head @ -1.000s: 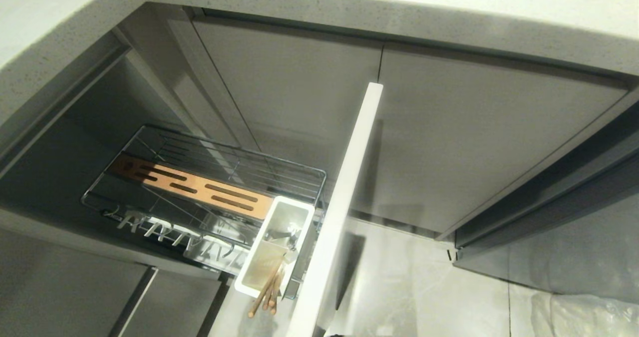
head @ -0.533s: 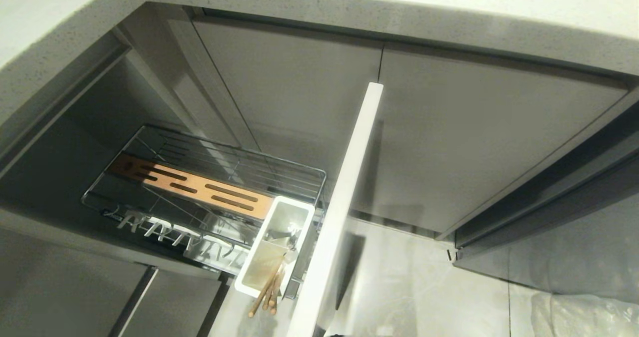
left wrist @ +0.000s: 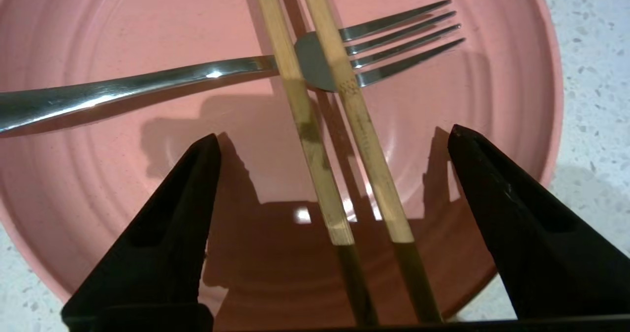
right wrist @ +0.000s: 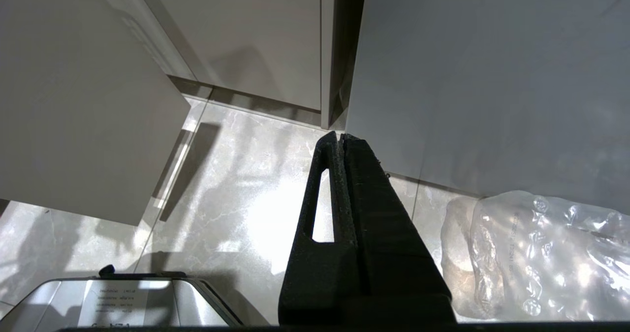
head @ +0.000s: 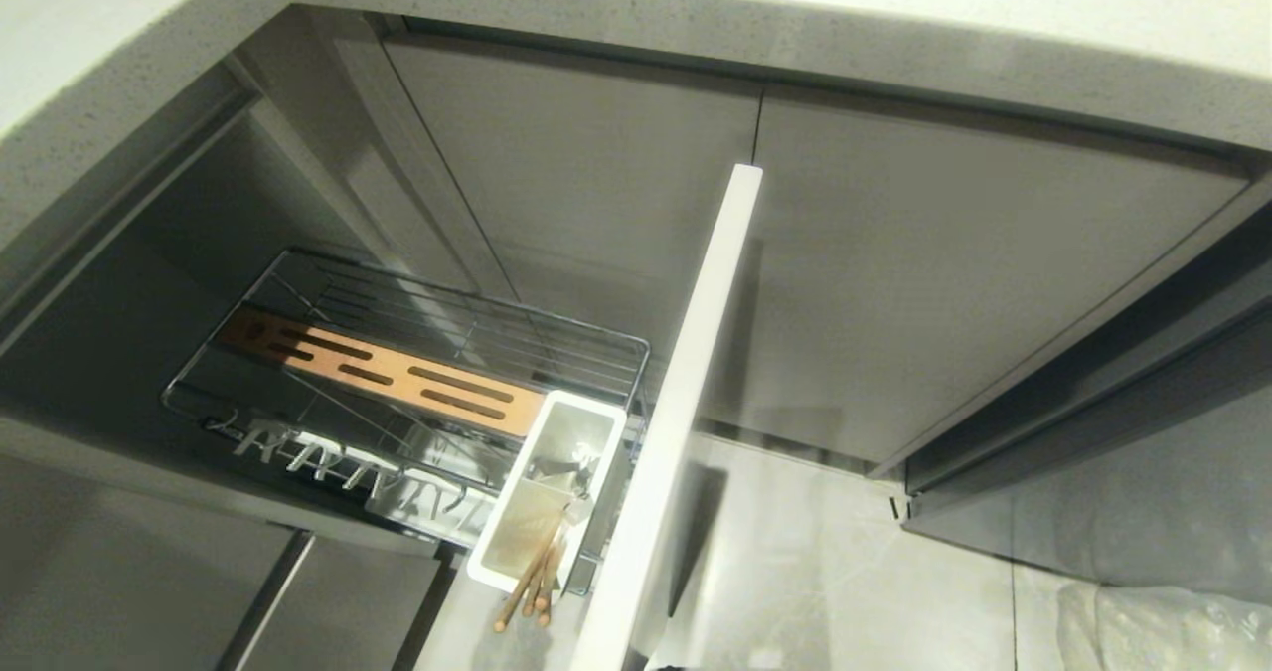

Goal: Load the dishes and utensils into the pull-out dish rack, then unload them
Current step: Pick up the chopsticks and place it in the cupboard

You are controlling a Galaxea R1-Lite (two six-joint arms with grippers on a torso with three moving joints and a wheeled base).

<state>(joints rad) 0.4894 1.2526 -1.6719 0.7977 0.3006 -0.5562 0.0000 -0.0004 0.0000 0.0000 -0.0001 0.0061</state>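
Note:
The left wrist view shows my left gripper (left wrist: 334,133) open just above the pale-pink plate (left wrist: 123,184), which rests on a speckled countertop (left wrist: 590,51). A pair of light-wood chopsticks (left wrist: 315,145) lies on the plate between the open fingers, touched by neither, and crosses over a silver fork (left wrist: 147,78). The head view shows the pull-out dish rack (head: 636,348) drawn out, with its wooden strip (head: 397,373) and white caddy (head: 596,422). Wooden sticks (head: 532,577) lean out of the caddy. The bowl is out of view. My right gripper (right wrist: 339,137) hangs shut over the floor, holding nothing.
The rack's pale front panel (head: 686,393) stands edge-on beside the caddy, under the overhanging counter (head: 696,15). Closed cabinet doors (head: 944,283) lie to the right. A clear plastic bag (right wrist: 536,253) sits on the marble floor (right wrist: 236,189) near my right gripper.

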